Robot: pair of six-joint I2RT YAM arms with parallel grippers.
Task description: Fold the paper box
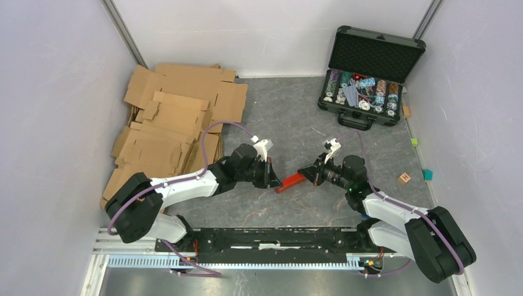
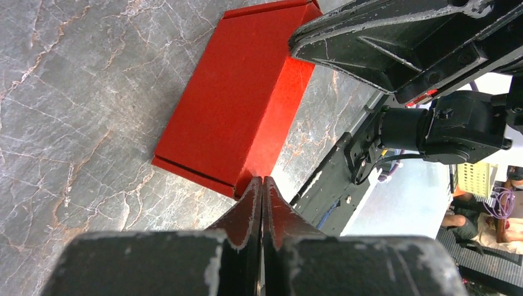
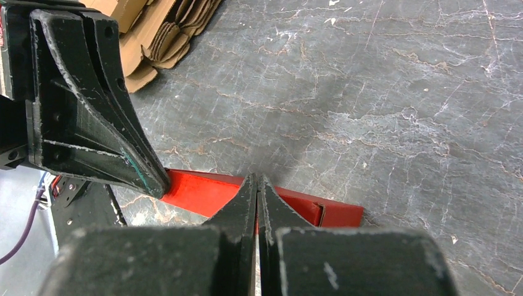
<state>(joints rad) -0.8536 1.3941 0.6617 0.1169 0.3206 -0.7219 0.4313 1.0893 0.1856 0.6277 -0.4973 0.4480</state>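
The red paper box (image 1: 290, 182) lies on the grey table between my two grippers, folded up into a closed box. In the left wrist view the box (image 2: 237, 105) lies just beyond my left gripper (image 2: 263, 180), which is shut and empty, its tips touching the box's near corner. My right gripper (image 3: 256, 179) is shut, its tips against the box's (image 3: 197, 191) long edge. It holds nothing that I can see. In the top view the left gripper (image 1: 275, 180) and right gripper (image 1: 302, 172) face each other across the box.
A pile of brown cardboard sheets (image 1: 172, 123) lies at the back left. An open black case of poker chips (image 1: 370, 74) stands at the back right. A wooden cube (image 1: 404, 178), a teal block (image 1: 427, 174) and a green block (image 1: 414, 142) lie by the right wall.
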